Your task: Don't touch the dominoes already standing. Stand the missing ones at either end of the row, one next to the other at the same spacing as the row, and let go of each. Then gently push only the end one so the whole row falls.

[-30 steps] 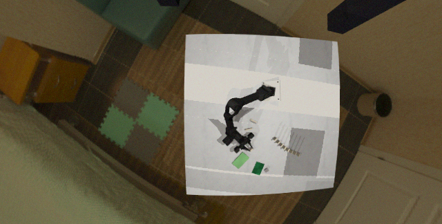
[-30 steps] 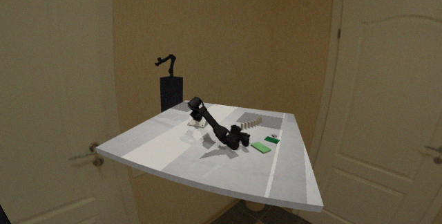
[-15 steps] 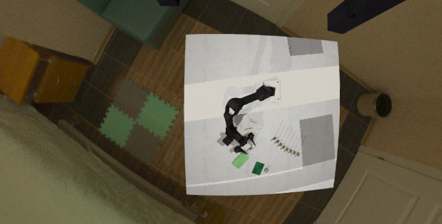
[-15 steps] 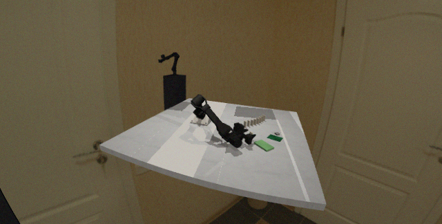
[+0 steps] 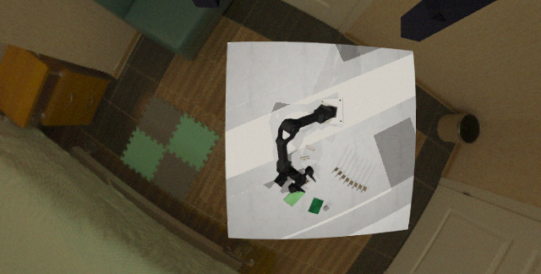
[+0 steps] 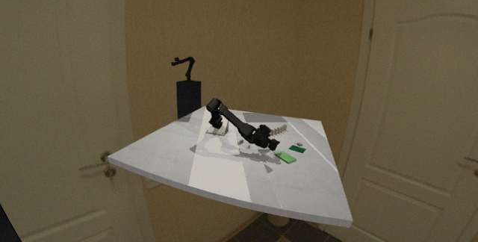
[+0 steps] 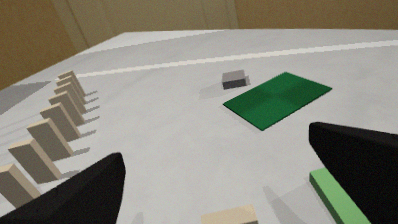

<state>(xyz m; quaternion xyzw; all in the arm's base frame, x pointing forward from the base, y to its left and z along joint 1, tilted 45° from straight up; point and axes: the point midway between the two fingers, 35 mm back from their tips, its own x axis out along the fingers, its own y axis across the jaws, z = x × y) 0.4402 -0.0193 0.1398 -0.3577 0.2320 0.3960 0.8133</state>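
Note:
A curved row of several tan dominoes [image 5: 347,180] [image 6: 279,130] [image 7: 50,139] stands upright to the left in the wrist view. My gripper [image 5: 308,186] [image 7: 218,146] is open wide, with nothing held between its fingers, apart from the row and on the side of the light green block. A single domino [image 7: 230,216] shows at the bottom edge of the wrist view, between and below the open fingers; its lower part is cut off, so its pose is unclear. Two other loose dominoes lie nearer the arm's base, one domino [image 5: 310,148] [image 6: 240,142] and another domino [image 5: 304,157] [image 6: 248,146].
A light green block [image 5: 293,198] [image 6: 285,157] [image 7: 334,196] lies close to one finger. A dark green flat piece [image 5: 315,205] [image 6: 297,149] [image 7: 277,101] lies beyond it, with a small grey block [image 5: 325,208] [image 6: 299,144] [image 7: 234,80] beside that piece.

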